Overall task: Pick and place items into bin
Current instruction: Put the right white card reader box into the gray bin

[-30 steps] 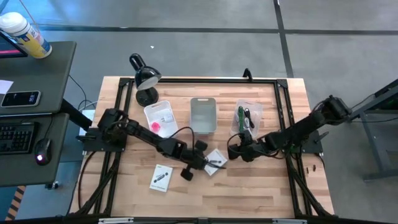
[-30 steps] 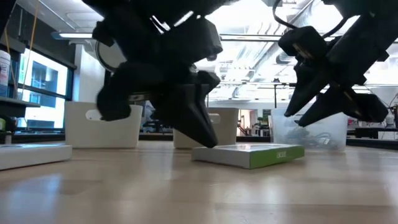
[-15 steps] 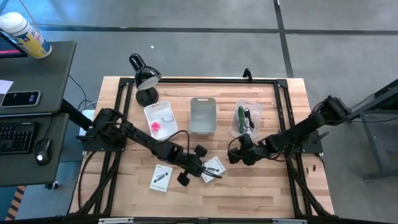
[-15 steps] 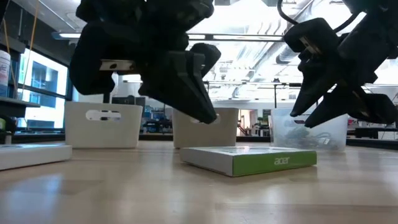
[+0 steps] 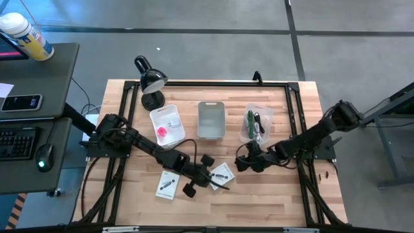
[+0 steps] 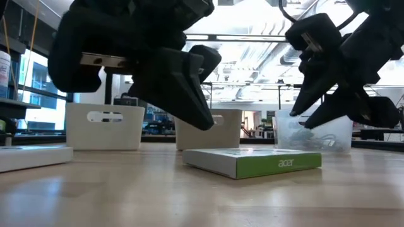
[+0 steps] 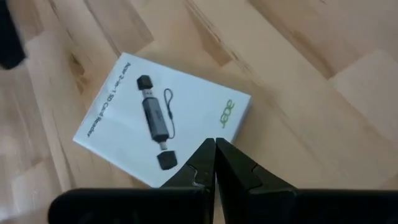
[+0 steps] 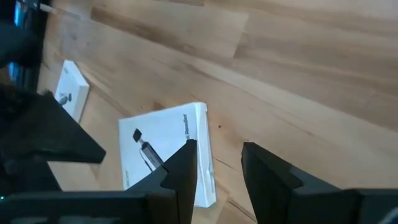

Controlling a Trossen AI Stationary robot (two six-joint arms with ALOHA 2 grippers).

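Note:
A white flat packet (image 5: 222, 173) with a dark card reader printed on it lies flat on the wood table, its green edge (image 6: 278, 165) facing the low view. My left gripper (image 7: 215, 144) is shut and hangs just above the packet's near-left edge (image 6: 205, 123), clear of it. My right gripper (image 8: 217, 152) is open and hovers over bare table to the packet's right (image 5: 240, 163). A second white packet (image 5: 168, 184) lies farther left. A pink cube (image 5: 162, 131) sits in a white bin (image 5: 165, 120). Green and black cords (image 5: 253, 123) lie in a clear bin.
A grey bin (image 5: 211, 120) stands between the white bin and the clear bin (image 5: 255, 111) along the table's far half. A black desk lamp (image 5: 150, 81) stands at the far left corner. A black frame (image 5: 294, 129) runs round the table's edges.
My shut left gripper, with its tip on the packet a second ago, has drawn toward the table's near-left and risen off it. The packet has slid a little toward the near edge and turned, and has then lain still.

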